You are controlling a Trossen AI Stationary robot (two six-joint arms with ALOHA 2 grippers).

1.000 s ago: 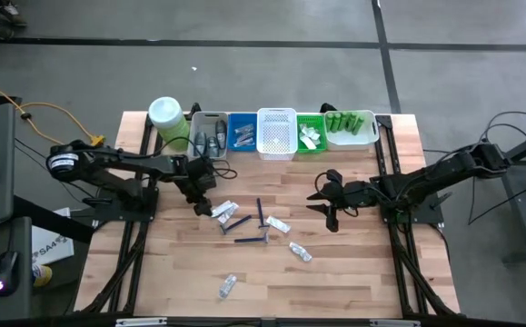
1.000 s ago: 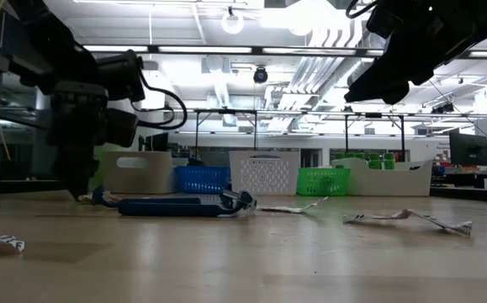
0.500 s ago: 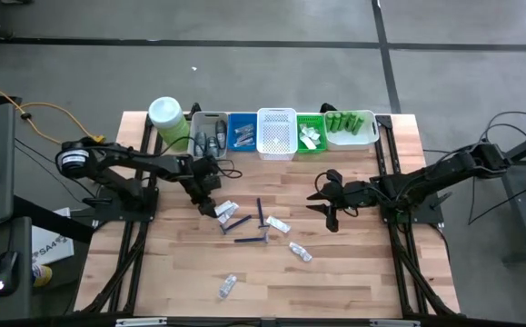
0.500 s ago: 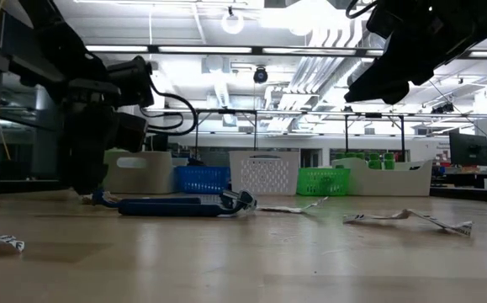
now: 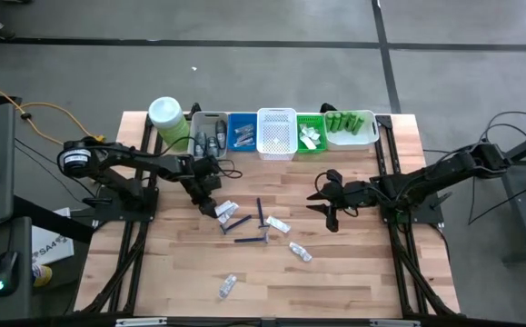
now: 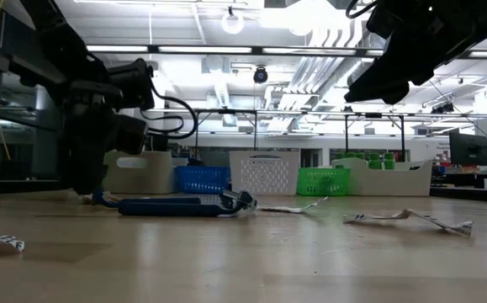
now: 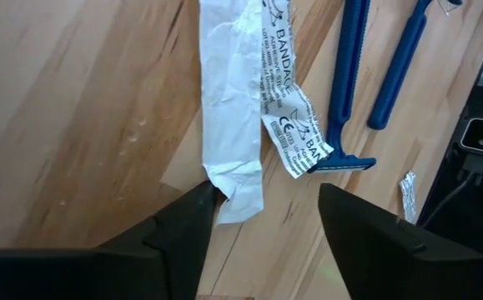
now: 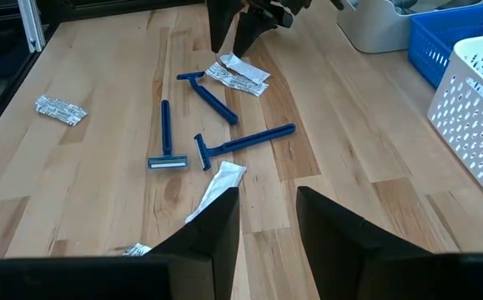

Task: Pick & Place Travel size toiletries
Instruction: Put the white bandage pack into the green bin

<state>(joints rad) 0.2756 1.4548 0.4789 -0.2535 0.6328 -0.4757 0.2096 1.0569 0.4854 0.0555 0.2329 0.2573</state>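
Two white bandage sachets [image 7: 234, 117] lie side by side on the table, also seen in the high view [image 5: 225, 210]. My left gripper [image 7: 262, 212] [image 5: 210, 204] is open and low over their end, one finger on each side of it. Three blue razors [image 5: 249, 225] [image 8: 216, 98] and several more sachets [image 5: 277, 224] [image 5: 301, 252] [image 5: 228, 287] lie flat on the wood nearby. My right gripper [image 5: 326, 207] [image 8: 266, 218] is open and hangs above the table to the right of the pile, touching nothing. My left gripper comes from above, pointing down, with its fingers on either side of the sachets' end [image 7: 239, 193]. One fingertip [image 7: 201, 200] stands right at the corner of the plain white sachet, which lies flat on the table. I cannot tell whether it touches.
Along the far edge stands a row of bins: grey [image 5: 209, 134], blue [image 5: 242, 132], white [image 5: 277, 133], green [image 5: 311, 133] and pale green [image 5: 352, 127], with a white-lidded jar [image 5: 166, 118] at the left end. Another sachet lies on the wood between the pile and the near edge.
My left gripper has moved only slightly toward the table's right and near edge and a little lower, at the end of the white sachets, and is still moving slowly. The right arm and the items on the table have kept still.
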